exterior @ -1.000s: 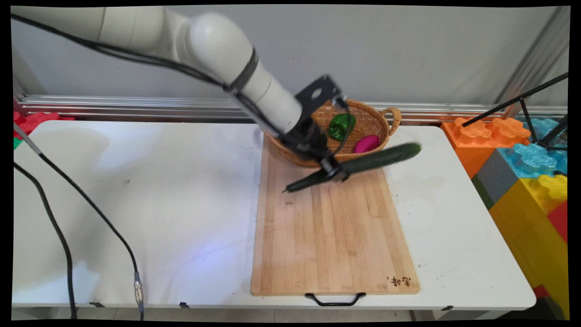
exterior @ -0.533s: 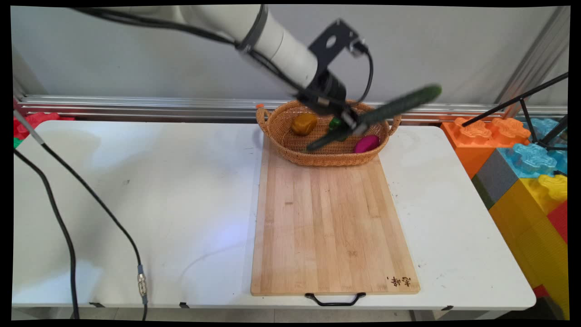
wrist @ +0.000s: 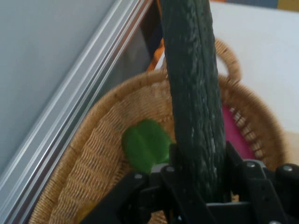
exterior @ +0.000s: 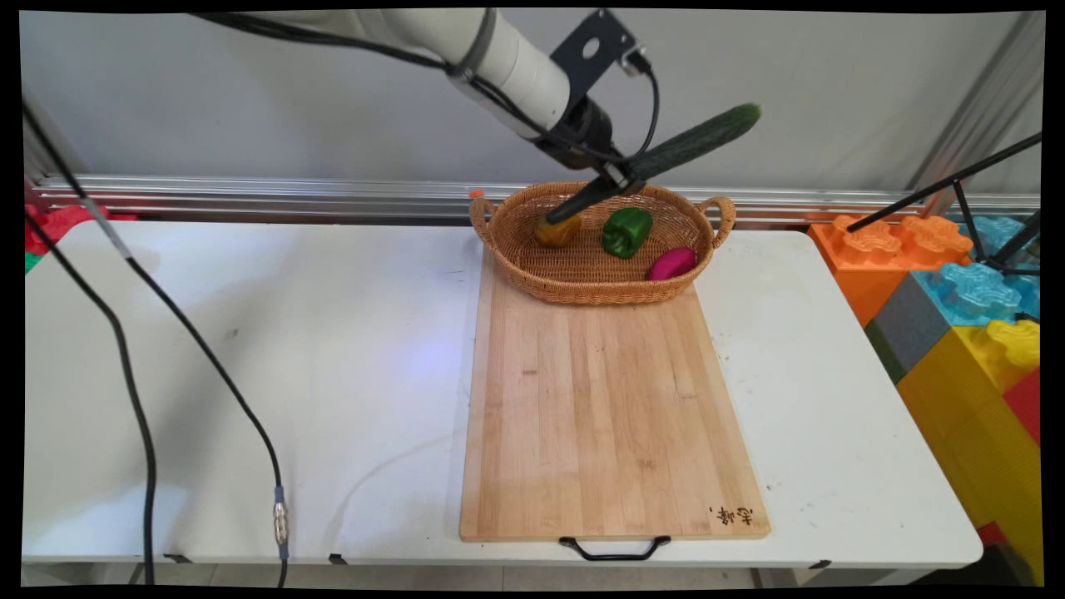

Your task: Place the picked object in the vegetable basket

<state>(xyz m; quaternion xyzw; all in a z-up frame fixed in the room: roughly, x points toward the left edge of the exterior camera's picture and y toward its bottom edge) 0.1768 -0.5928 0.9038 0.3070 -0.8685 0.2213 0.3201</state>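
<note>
Your fingers (wrist: 174,154) pinch a long dark green cucumber (exterior: 666,158) from both sides, near its middle. Your gripper (exterior: 620,176) hangs in the air over the far side of the wicker basket (exterior: 582,279). You hold the cucumber tilted. Its right end sticks up high in front of the wall. Its left end points down into the basket, just above an orange-brown vegetable (exterior: 557,230); you cannot tell if they touch.

You can see a green pepper (exterior: 626,230) in the middle of the basket and a pink vegetable (exterior: 671,263) on its right side. From the hand view, the cucumber runs straight up the middle, with the green pepper (wrist: 145,144) to one side and a bit of pink on the other.

Your basket sits at the far end of the wooden cutting board (exterior: 611,424). The board lies on the white table (exterior: 250,349). Big toy blocks (exterior: 965,333) stand to the right of the table.
</note>
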